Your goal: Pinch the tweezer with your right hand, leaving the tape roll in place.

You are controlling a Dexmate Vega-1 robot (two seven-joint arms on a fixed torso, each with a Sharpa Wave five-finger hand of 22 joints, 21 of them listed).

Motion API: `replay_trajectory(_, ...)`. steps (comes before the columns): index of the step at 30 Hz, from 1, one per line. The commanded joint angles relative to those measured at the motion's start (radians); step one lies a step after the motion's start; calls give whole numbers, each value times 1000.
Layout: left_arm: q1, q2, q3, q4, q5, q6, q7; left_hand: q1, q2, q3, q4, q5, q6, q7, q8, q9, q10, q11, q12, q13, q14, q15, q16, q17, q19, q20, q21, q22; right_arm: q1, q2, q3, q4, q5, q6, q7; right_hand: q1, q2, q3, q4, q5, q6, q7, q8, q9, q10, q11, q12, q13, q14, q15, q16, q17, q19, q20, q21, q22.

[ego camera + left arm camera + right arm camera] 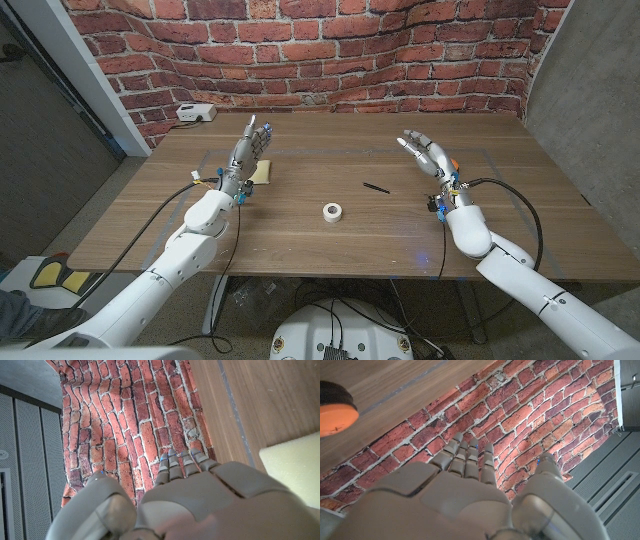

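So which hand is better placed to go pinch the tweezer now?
Right. In the head view the tweezer lies on the robot's right half of the table, nearer the open right hand than the left hand. The tape roll sits nearer the table's front edge, off a direct reach.

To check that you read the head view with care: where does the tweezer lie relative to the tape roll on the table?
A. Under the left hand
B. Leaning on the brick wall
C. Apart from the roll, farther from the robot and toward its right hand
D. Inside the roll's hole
C: the tweezer lies flat on the bare wood, apart from the tape roll, farther back and nearer the right hand, which holds nothing.
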Motion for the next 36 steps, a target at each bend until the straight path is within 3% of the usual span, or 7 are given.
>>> replay_trajectory(1, 16, 9, -1, -17, 15, -8, 12, 6, -3, -6, 1, 0, 10, -3, 0, 6, 8, 0, -1, 4, 5, -1, -2, 3, -4, -2, -5, 1, -13, -14, -31, -69, -159, -141, -76, 44, 7, 23, -5, 2, 12, -8, 9, 5, 6, -14, 5, 6, 9, -12, 1, 1, 1, 3, -10, 5)
replay_trajectory(16, 11, 9, 1, -8, 20, -15, 5, 8, -2, -8, 1, -2, 10, -3, -4, 6, 10, 0, -5, 4, 11, -1, -3, 3, -7, 3, -10, 1, -12, -44, -95, -173, -314, -400, -63, 217, 12, 85, -22, 7, 33, -30, 14, 8, 15, -53, 4, 7, 20, -33, -1, 0, 11, 2, -33, 3)
replay_trajectory(21, 15, 16, -5, -14, 18, -12, 6, 9, -1, -8, 1, -2, 10, -5, -6, 6, 10, -1, -6, 5, 11, -2, -4, 3, -7, 2, -11, 1, 0, -44, -135, -192, -383, -484, -63, 332, -5, 119, -25, 17, 46, -49, 17, 10, 23, -78, 5, 8, 28, -49, -2, -1, 23, -5, -46, 2)
replay_trajectory(25, 19, 21, -8, -16, 12, -9, 3, 9, -1, -9, 0, -3, 10, -5, -7, 6, 9, -2, -7, 5, 11, -1, -5, 3, -7, 3, -12, 1, 14, -40, -170, -208, -443, -554, -57, 392, -24, 131, -24, 23, 57, -61, 20, 11, 25, -98, 3, 8, 30, -55, -3, -2, 29, -8, -53, 2)
replay_trajectory(32, 32, 28, -15, -21, 4, -12, -3, 10, 0, -10, 0, -3, 11, -4, -8, 6, 11, -1, -8, 5, 12, -1, -6, 3, -7, 3, -14, 1, 41, -45, -212, -245, -467, -640, 31, 427, -41, 134, -20, 26, 74, -65, 25, 11, 28, -107, 3, 8, 35, -59, -4, -2, 34, -12, -58, 3)
replay_trajectory(36, 39, 37, -19, -27, 0, 0, -1, 11, 1, -10, 0, -4, 11, -5, -9, 6, 10, 0, -10, 5, 11, -1, -7, 3, -8, 5, -15, 1, 64, -48, -240, -270, -482, -708, 106, 422, -57, 123, -3, 22, 73, -61, 21, 12, 25, -85, 0, 8, 27, -47, -6, -1, 20, -3, -67, 5)
